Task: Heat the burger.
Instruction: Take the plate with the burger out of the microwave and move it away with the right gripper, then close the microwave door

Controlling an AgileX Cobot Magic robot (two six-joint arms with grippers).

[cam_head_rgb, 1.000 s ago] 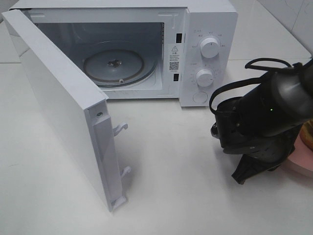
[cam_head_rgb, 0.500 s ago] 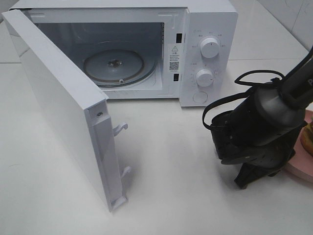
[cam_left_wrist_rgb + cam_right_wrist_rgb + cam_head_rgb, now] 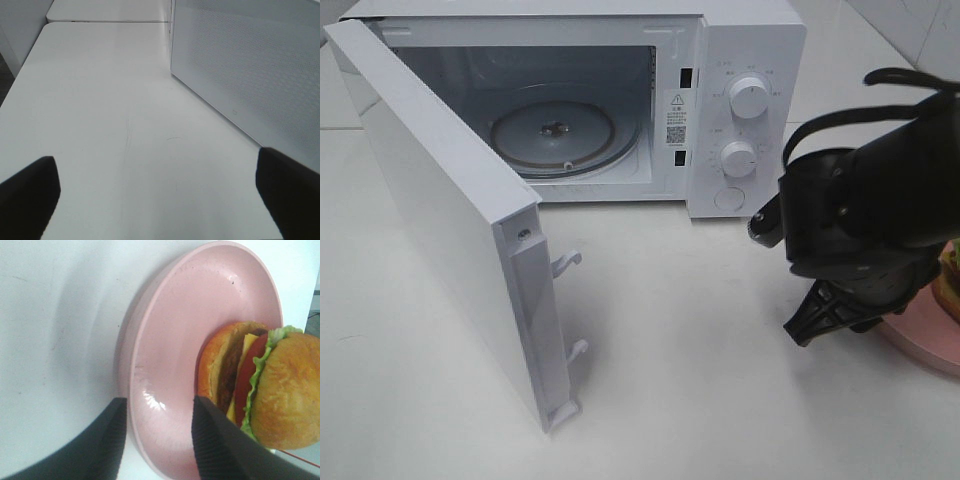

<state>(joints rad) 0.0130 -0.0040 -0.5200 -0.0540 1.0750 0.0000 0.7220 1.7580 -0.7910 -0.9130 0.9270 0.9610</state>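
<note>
White worktop [image 3: 700,400] carries everything. At the far left stands a white microwave [image 3: 740,60] with its door [image 3: 450,220] swung wide toward the near left; two latch hooks show on the door's free edge. Inside the cavity the round glass turntable [image 3: 555,135] lies bare. On the control panel to the right of the cavity sit two round knobs, one above the other, with a round button beneath them.

In the left wrist view the left gripper [image 3: 160,195] hovers over bare worktop beside the door's perforated panel, its two dark fingers [image 3: 27,192] spread wide apart and holding nothing.

To the right of the microwave the black right arm [image 3: 870,210] reaches down, and the right gripper [image 3: 155,440] has its fingers [image 3: 220,445] straddling the near rim of the pink plate [image 3: 170,340], parted, one outside the rim and one over the plate's dish, not clamped on anything. The burger [image 3: 260,390] sits on that plate at the far right of the scene, just beside the inner finger; whether they touch I cannot tell. Only a sliver of burger and plate shows past the arm in the high view.
</note>
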